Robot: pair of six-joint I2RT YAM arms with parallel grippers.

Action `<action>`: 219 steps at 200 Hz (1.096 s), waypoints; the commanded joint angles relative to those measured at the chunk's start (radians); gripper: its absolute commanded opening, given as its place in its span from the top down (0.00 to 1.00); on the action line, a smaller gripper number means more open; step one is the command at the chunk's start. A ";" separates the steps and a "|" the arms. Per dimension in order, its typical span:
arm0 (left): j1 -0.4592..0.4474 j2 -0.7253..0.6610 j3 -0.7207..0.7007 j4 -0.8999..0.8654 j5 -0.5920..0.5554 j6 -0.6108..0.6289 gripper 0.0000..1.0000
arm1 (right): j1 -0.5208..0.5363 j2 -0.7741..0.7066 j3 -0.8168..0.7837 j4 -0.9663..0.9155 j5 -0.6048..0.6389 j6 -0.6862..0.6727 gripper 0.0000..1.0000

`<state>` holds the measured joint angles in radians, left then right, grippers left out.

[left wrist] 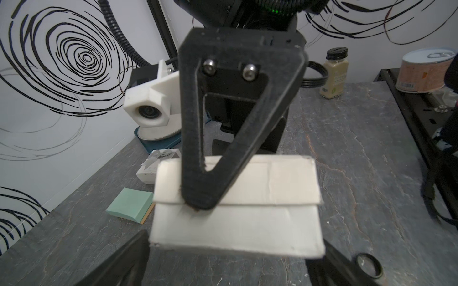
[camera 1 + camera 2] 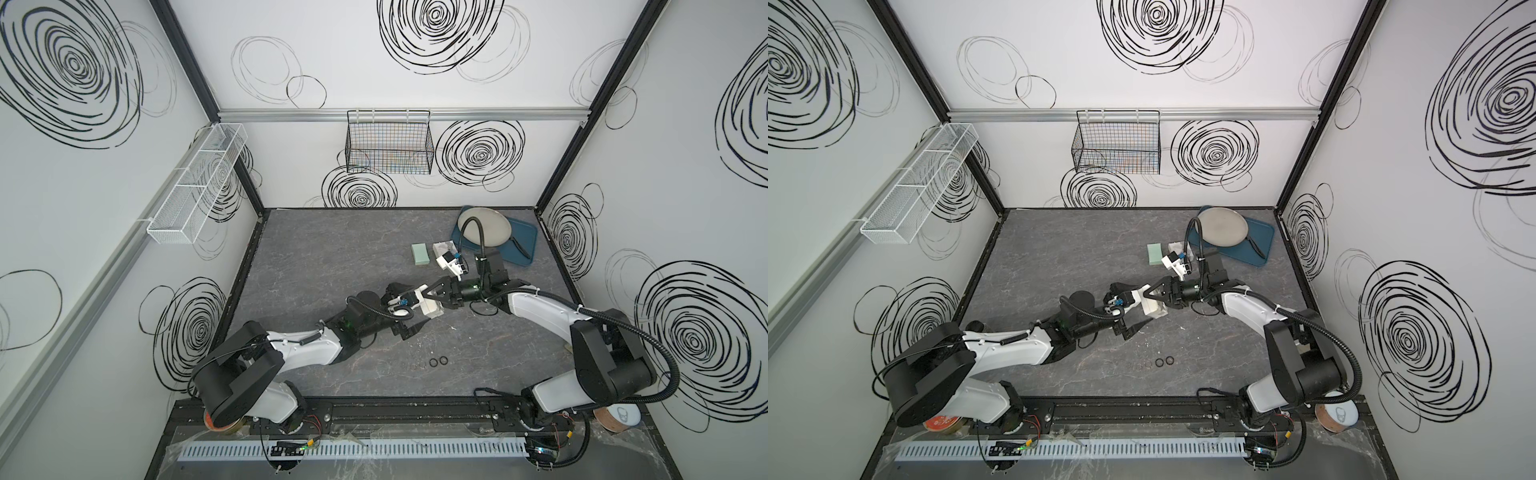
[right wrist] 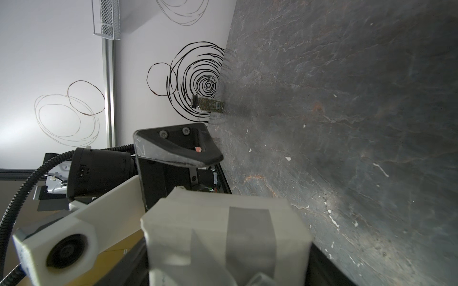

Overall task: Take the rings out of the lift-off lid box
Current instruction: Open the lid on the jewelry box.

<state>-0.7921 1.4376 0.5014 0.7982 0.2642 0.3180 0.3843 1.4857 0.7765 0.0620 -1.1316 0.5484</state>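
Left wrist, right fingers (image 1: 189, 138): closed on the white lidded box (image 1: 235, 227); the one in sight lies flat across the lid with its tip at the lid seam.
Left wrist, left fingers (image 1: 124, 267): spread wide, one at each lower corner of the box; whether they touch it cannot be told.
Left wrist, black ring (image 1: 369, 268): on the worktop (image 1: 347, 148), just beside a left finger.
Left wrist, beyond the fingers: green notepad (image 1: 130, 205) and bow-topped gift box (image 1: 158, 166).
Right wrist, box: taped, close up between the right fingers; a left finger shows past it.
Top views, rings (image 2: 433, 362): a short row on the worktop, two black with fainter pale ones alongside, apart from both sets of fingers and outside the box.
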 commanded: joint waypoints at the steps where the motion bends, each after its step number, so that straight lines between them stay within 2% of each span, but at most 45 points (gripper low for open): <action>1: -0.004 0.019 0.031 0.076 0.032 0.011 0.02 | 0.005 0.006 0.023 -0.019 -0.010 -0.022 0.22; 128: -0.003 0.035 0.052 0.044 0.046 0.010 0.16 | 0.007 -0.002 0.018 -0.024 -0.008 -0.022 0.22; 219: -0.001 0.037 0.057 0.030 0.035 0.007 0.21 | 0.005 -0.007 0.017 -0.024 -0.008 -0.025 0.22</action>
<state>-0.7921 1.4666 0.5316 0.8028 0.2981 0.3180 0.3843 1.4857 0.7769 0.0555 -1.1313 0.5339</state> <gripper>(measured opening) 0.795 0.785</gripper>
